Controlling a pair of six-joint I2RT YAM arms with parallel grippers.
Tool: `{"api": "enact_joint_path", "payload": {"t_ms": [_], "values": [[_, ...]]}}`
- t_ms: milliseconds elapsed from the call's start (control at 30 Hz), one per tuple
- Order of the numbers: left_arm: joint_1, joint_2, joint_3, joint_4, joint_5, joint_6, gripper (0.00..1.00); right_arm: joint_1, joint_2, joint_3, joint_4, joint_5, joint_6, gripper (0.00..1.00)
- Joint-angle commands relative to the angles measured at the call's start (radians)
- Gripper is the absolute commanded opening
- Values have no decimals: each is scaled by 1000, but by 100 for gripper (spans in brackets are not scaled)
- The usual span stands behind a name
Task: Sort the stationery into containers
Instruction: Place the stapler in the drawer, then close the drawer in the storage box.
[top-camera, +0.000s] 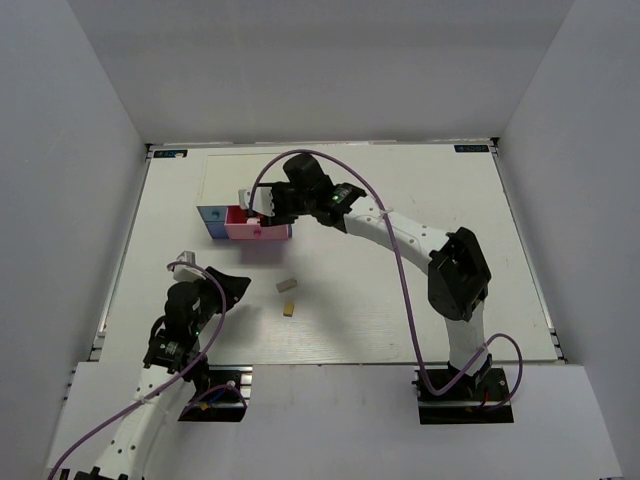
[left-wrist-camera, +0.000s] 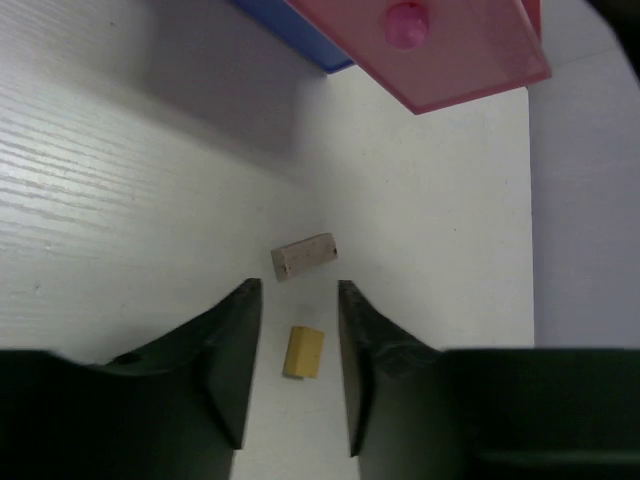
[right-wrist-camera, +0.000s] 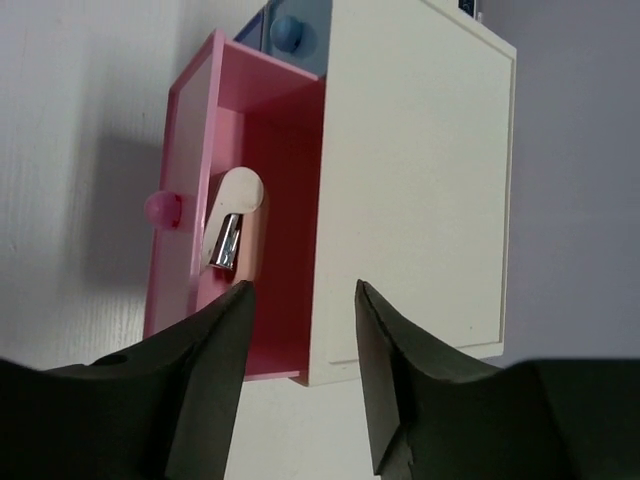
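The box of drawers (top-camera: 222, 222) stands at the back left of the table, its pink drawer (top-camera: 256, 231) pulled out. In the right wrist view a white-pink oblong piece (right-wrist-camera: 236, 225) with a metal part lies in the pink drawer (right-wrist-camera: 190, 150), next to the white top (right-wrist-camera: 415, 190). My right gripper (right-wrist-camera: 300, 300) is open and empty above the box, also in the top view (top-camera: 262, 208). A grey-white eraser (top-camera: 288, 286) and a tan eraser (top-camera: 289, 309) lie on the table. My left gripper (left-wrist-camera: 298, 290) is open, with the tan eraser (left-wrist-camera: 303, 352) on the table past its fingers and the grey-white eraser (left-wrist-camera: 304, 257) just beyond. No markers show.
The table (top-camera: 420, 300) is white with grey walls on three sides. A blue drawer front (left-wrist-camera: 300, 35) shows beside the pink drawer (left-wrist-camera: 440, 50) in the left wrist view. The right arm (top-camera: 400, 235) stretches across the table's middle toward the box.
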Motion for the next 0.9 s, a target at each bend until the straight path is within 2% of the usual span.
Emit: {"api": "enact_joint_path", "payload": {"t_ms": [0, 33, 133, 167, 200, 233, 267, 333, 433, 500, 600, 633, 733, 867], "values": [[2, 69, -23, 118, 0, -5, 44, 1, -100, 25, 79, -42, 61, 50], [2, 95, -24, 175, 13, -5, 41, -2, -108, 20, 82, -50, 79, 48], [2, 206, -14, 277, 23, -14, 29, -13, -143, 1, 73, -106, 118, 34], [2, 229, -14, 302, 36, -14, 25, -13, -153, -3, 59, -181, 119, 22], [2, 270, -14, 324, 36, -14, 25, -28, -157, -6, 44, -218, 83, 14], [2, 286, -14, 339, 46, -25, 24, -22, -154, -5, -60, -255, 55, 6], [2, 297, -14, 353, 46, -25, 24, -25, -153, -2, -92, -357, 28, 0], [2, 307, -5, 364, 56, -25, 24, -25, -131, 3, -233, -444, -66, 0], [2, 274, -5, 329, 46, -25, 24, -22, -64, 87, -393, -464, -192, 0], [2, 220, -14, 289, 25, -36, 28, -22, -24, 113, -461, -449, -218, 0], [2, 154, -14, 224, 7, -36, 37, -16, -1, 120, -429, -397, -194, 0], [2, 142, -14, 211, 7, -36, 44, -13, 14, 120, -412, -360, -145, 0], [2, 108, -14, 166, -4, -45, 55, -4, 44, 123, -306, -251, -65, 0], [2, 88, -14, 129, -13, -45, 57, 4, 94, 140, -205, -163, 21, 0]]}}
